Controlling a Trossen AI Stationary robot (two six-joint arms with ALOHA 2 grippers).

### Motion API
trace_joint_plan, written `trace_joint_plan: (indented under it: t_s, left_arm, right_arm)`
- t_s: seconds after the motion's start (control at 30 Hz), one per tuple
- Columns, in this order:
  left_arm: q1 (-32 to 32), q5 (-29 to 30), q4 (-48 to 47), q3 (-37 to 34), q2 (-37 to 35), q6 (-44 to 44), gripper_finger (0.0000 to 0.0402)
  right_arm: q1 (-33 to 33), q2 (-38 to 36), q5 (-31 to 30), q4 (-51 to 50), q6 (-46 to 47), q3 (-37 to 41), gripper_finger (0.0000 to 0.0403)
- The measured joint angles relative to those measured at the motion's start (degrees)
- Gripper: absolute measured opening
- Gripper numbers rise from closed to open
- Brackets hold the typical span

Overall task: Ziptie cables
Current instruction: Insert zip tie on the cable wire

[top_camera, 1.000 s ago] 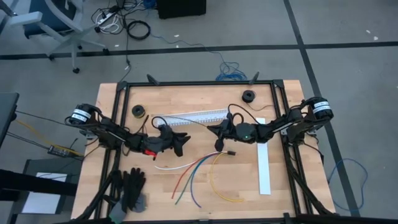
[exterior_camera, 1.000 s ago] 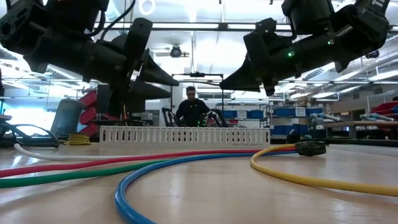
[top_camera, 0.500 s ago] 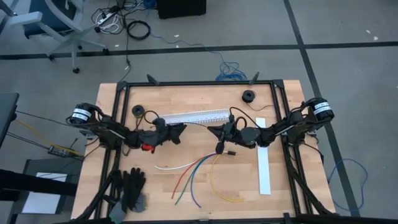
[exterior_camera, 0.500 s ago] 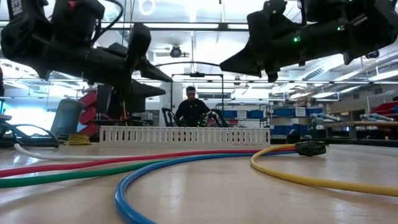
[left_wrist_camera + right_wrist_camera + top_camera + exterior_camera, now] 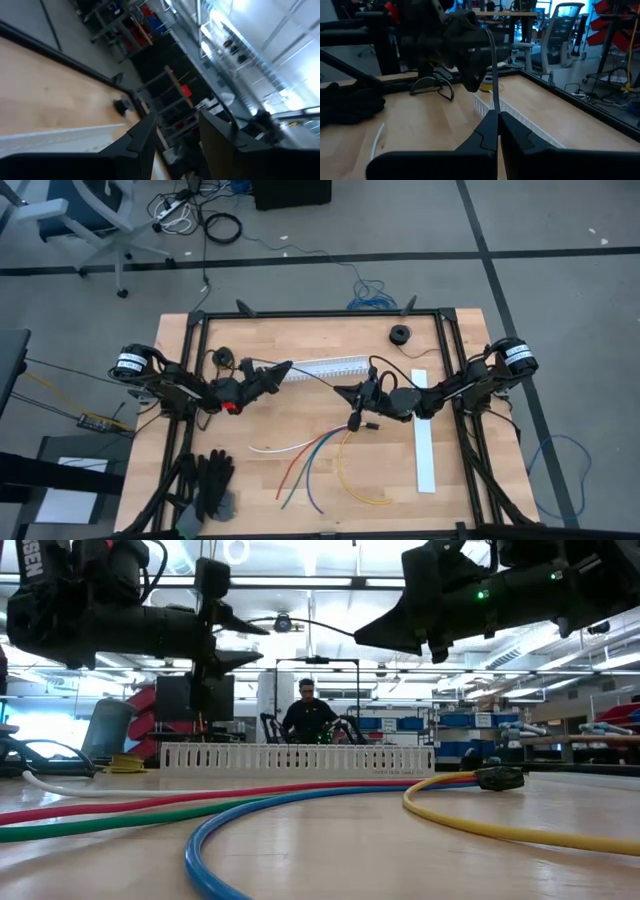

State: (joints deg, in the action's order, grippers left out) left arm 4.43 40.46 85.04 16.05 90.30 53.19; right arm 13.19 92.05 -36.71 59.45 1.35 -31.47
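The cables (image 5: 318, 456), thin red, green, blue, yellow and white wires, lie loose on the wooden table toward its near side. They also show in the foreground of the low view (image 5: 250, 802), one ending in a small dark plug (image 5: 500, 778). My right gripper (image 5: 496, 114) hangs above the table's middle (image 5: 343, 391), shut on a thin black ziptie (image 5: 491, 75). The ziptie arcs through the air (image 5: 300, 620) over to my left gripper (image 5: 284, 367). That gripper's fingers stand apart (image 5: 175, 125). My right gripper pinches one end of the ziptie (image 5: 493, 107) between its two fingertips, coming level from the table's right. The strip runs on past the fingertips, lifted clear of the table. My left gripper has the ziptie's other end (image 5: 248, 626) at its upper finger; whether it touches I cannot tell.
A long white slotted channel (image 5: 310, 367) lies toward the far side, under the ziptie. A flat white strip (image 5: 425, 435) lies at the right, black gloves (image 5: 210, 485) at the near left, and small black rolls (image 5: 222, 358) (image 5: 400, 333) near the far edge. A person (image 5: 308, 715) shows beyond the table.
My left gripper has gone toward the table's far edge and up, rolling and tipping its fingers up to about level. My right gripper has risen a little. The cables have stayed where they were.
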Motion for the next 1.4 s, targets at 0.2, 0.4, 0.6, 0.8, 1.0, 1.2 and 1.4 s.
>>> trace_joint_plan:
  t_s: [0.2,0.4,0.6,0.8,1.0,1.2,1.4]
  left_arm:
    - [-0.07,-5.75,4.38,0.02,0.00,-0.22,0.0122]
    - [-0.07,-8.33,4.36,0.02,0.00,-0.15,0.0122]
    - [-0.65,-8.18,4.82,0.02,0.00,-0.24,0.0122]
    - [-1.48,-7.77,4.91,0.02,0.00,-0.04,0.0122]
    - [-2.53,-5.14,4.94,0.02,0.00,0.00,0.0122]
    - [-3.39,-3.84,4.95,0.02,0.00,0.17,0.0112]
    - [-3.74,-3.42,4.95,0.02,0.00,1.51,0.0086]
  right_arm:
    - [0.00,0.01,-4.01,-2.72,-2.26,-2.17,0.0000]
    - [-0.04,0.00,-3.85,-2.91,-5.50,-3.72,0.0000]
    - [0.17,0.02,-3.76,-4.80,-5.04,-4.13,0.0000]
    - [0.24,0.00,-3.63,-9.45,-1.65,-4.13,0.0000]
    - [0.28,0.01,-3.78,-10.55,-0.95,-4.13,0.0000]
    - [0.74,0.00,-6.67,-13.79,0.71,-4.13,0.0000]
    - [1.07,0.46,-10.91,-15.46,3.02,-4.13,0.0000]
